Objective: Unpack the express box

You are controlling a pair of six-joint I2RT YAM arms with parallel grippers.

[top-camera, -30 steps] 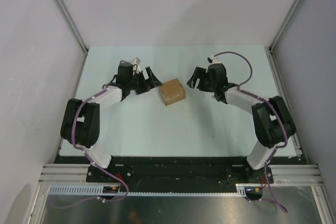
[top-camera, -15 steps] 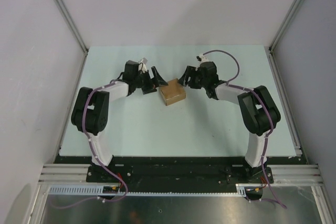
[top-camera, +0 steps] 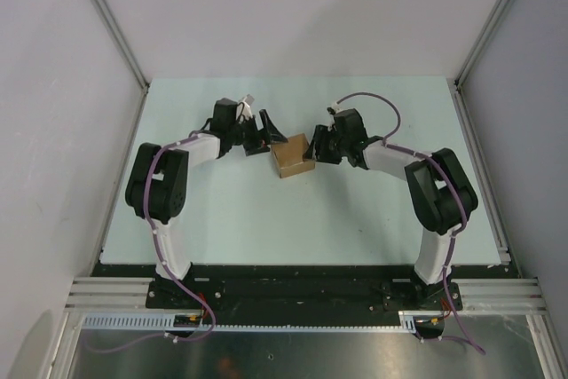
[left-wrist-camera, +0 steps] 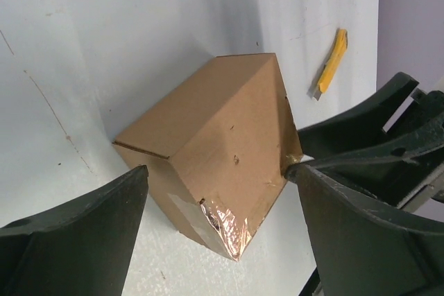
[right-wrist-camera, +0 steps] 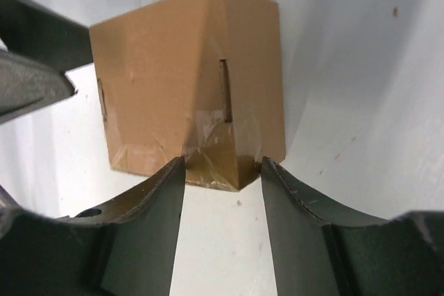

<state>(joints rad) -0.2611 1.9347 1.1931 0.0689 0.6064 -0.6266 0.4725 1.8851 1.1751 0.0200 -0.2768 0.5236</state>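
The express box (top-camera: 291, 155), a small brown carton with its flaps taped shut, sits mid-table. My left gripper (top-camera: 266, 133) is open at its upper left. In the left wrist view the box (left-wrist-camera: 222, 123) points a taped corner between the spread fingers (left-wrist-camera: 76, 240) of the left gripper (left-wrist-camera: 216, 171), without touching them. My right gripper (top-camera: 315, 145) is half shut at the box's right side. In the right wrist view the box (right-wrist-camera: 173, 74) has its near taped corner between the right gripper's (right-wrist-camera: 222, 164) fingertips (right-wrist-camera: 312, 220), which rest against or very near its two faces.
A slim yellow cutter knife (left-wrist-camera: 329, 62) lies on the table beyond the box. The right arm's fingers (left-wrist-camera: 361, 126) touch the box's far corner in the left wrist view. The left arm's finger (right-wrist-camera: 35, 53) shows at the box's far side in the right wrist view.
Both grippers have moved inward toward the box. The right gripper has reached its right corner and the left has come up close on the upper left. The box has not moved.
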